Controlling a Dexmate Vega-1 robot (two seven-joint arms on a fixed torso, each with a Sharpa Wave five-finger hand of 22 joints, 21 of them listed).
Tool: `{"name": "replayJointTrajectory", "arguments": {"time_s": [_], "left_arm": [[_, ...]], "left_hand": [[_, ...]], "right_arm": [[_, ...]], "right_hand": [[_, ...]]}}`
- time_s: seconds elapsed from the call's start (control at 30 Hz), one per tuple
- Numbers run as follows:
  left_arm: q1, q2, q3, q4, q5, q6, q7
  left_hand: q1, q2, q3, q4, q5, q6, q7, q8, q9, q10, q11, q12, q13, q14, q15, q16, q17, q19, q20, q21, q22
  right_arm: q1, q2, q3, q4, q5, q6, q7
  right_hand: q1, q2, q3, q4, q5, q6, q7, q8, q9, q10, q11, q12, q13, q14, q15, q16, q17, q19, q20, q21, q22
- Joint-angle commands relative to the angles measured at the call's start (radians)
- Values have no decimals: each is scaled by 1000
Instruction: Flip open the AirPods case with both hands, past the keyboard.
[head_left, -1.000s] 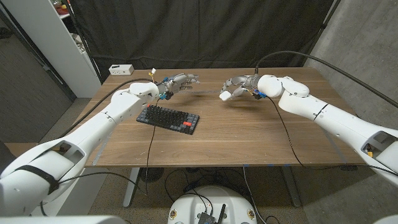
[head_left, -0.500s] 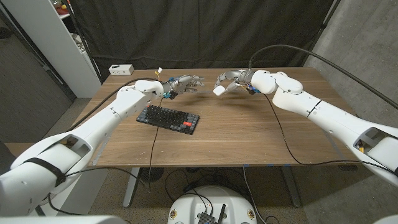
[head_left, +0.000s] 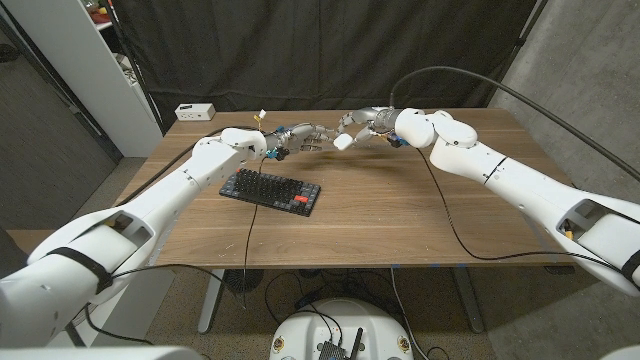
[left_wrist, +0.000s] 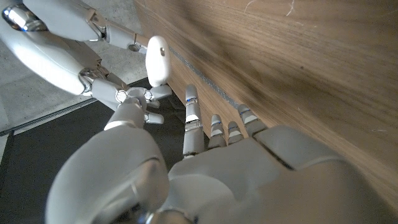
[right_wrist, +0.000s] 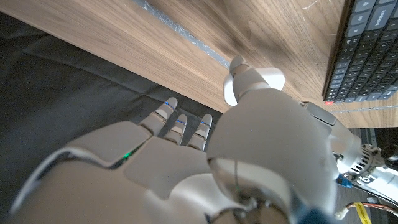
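Observation:
A small white AirPods case (head_left: 343, 143) hangs above the table's far middle, past the black keyboard (head_left: 270, 190). My right hand (head_left: 368, 128) pinches it between thumb and fingers. The lid looks closed. My left hand (head_left: 300, 135) reaches toward the case from the left with its fingers apart and nothing in them. In the left wrist view the case (left_wrist: 157, 59) stands upright in the right hand's fingertips (left_wrist: 127, 99), a short gap beyond my left hand (left_wrist: 249, 162). The right wrist view shows the case (right_wrist: 272, 78) behind the thumb of my right hand (right_wrist: 249, 155), with the keyboard (right_wrist: 367, 50) beyond.
A white box (head_left: 194, 111) sits at the table's back left corner. Black cables (head_left: 450, 215) trail from both wrists across the wooden table (head_left: 400, 230) to its front edge. A white shelf unit (head_left: 100, 60) stands off the left side.
My right hand has carried the case leftward to the table's far middle. My left hand has moved a little right, so the two hands have closed in on each other.

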Motion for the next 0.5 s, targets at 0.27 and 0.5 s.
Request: {"name": "replayJointTrajectory", "arguments": {"time_s": [0.27, 0.5], "left_arm": [[2, -11, 2, 30, 0, -33, -29], [50, -9, -30, -10, -4, -65, 47]], "left_hand": [[65, -2, 4, -4, 11, 91, 19, 43, 15, 30, -2, 16, -13, 17, -1, 14, 3, 7, 13, 11, 0], [179, 55, 35, -5, 4, 189, -33, 98, 55, 103, -56, 41, -32, 101, -40, 29, 1, 53, 24, 27, 1]], "right_arm": [[21, 42, -15, 15, -26, 26, -6], [24, 47, -21, 22, -31, 20, 3]], "right_hand": [[-9, -1, -6, -3, -1, 74, 80, 6, 6, 3, 7, -1, 5, 1, -111, 1, 1, 5, -1, 0, 1], [-10, 0, -8, -3, 0, 72, 80, 3, 9, 0, 6, -4, 6, 1, -111, -1, 1, 3, -1, -2, 1]]}}
